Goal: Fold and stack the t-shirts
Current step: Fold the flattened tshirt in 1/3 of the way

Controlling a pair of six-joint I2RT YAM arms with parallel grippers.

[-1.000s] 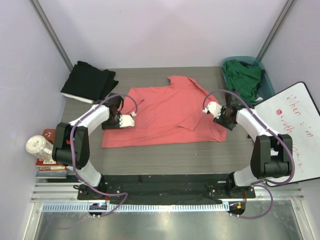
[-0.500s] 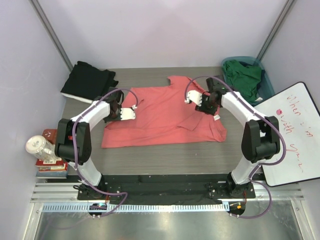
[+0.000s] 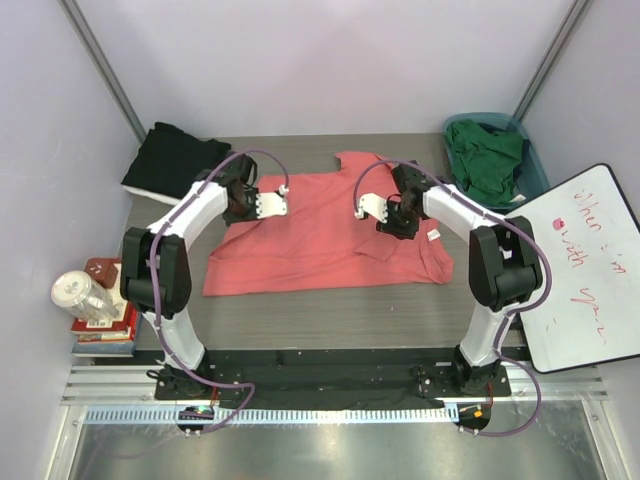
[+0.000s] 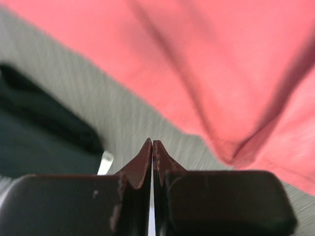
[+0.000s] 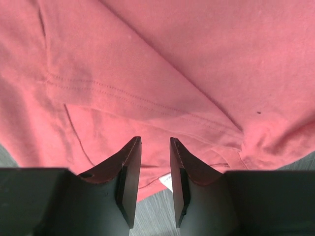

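Coral-pink shirt [image 3: 320, 240] lying flat, both hands reaching in over it, no fold made yet.
The shirt is lying across the middle of the worktop [image 3: 330, 305], with the black shirt [image 3: 178, 163] at the far left corner and the green shirt [image 3: 487, 155] sitting in the basket [image 3: 533, 170] at far right. The left hand [image 3: 272, 203] is hovering clenched at the shirt's far left corner, no cloth showing between its fingers. The right hand [image 3: 370, 208] is hanging part open above the creased right sleeve [image 3: 420, 255], gripping nothing. As I judge it, the left hand risks lifting only air, and the right risks pinching one layer, dragging the fold crooked.
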